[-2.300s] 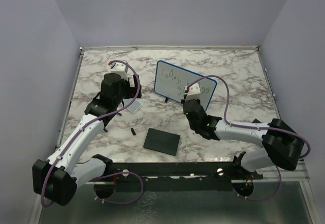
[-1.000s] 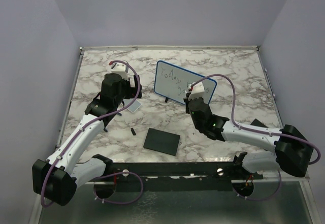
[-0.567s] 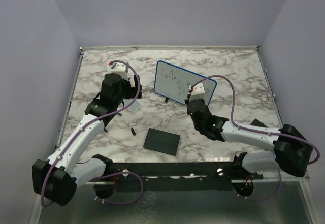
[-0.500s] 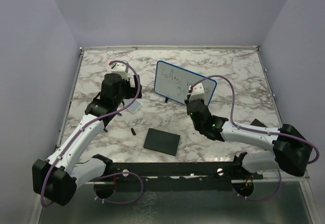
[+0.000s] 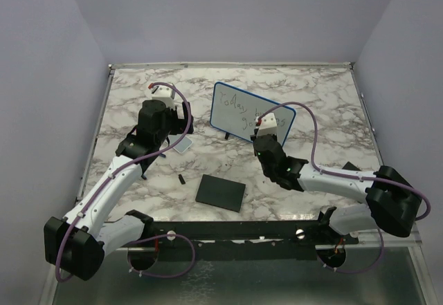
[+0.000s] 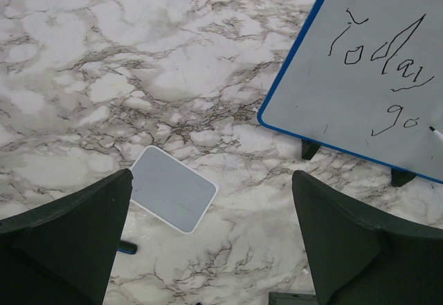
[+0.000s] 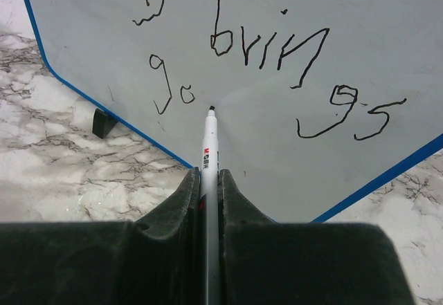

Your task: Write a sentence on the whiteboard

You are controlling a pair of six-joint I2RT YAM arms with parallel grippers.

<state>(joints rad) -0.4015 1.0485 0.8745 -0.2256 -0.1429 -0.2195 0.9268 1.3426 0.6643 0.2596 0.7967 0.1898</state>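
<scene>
Standing rounded blue-rimmed whiteboard [image 7: 381,28], slim marker [image 7: 210,154], veined marble tabletop [image 6: 138,63]

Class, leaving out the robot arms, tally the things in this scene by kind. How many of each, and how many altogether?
Whiteboard: 1
Marker: 1
Black square pad: 1
Pale grey tile: 1
Small black piece: 1
Blue pen-like thing: at least 1
Black thing at the table's right: 1
Total: at least 7

Black pad [image 5: 220,192], pale grey tile [image 6: 173,198] and small black piece [image 5: 181,179] lie apart on marble table [image 5: 325,97].
</scene>
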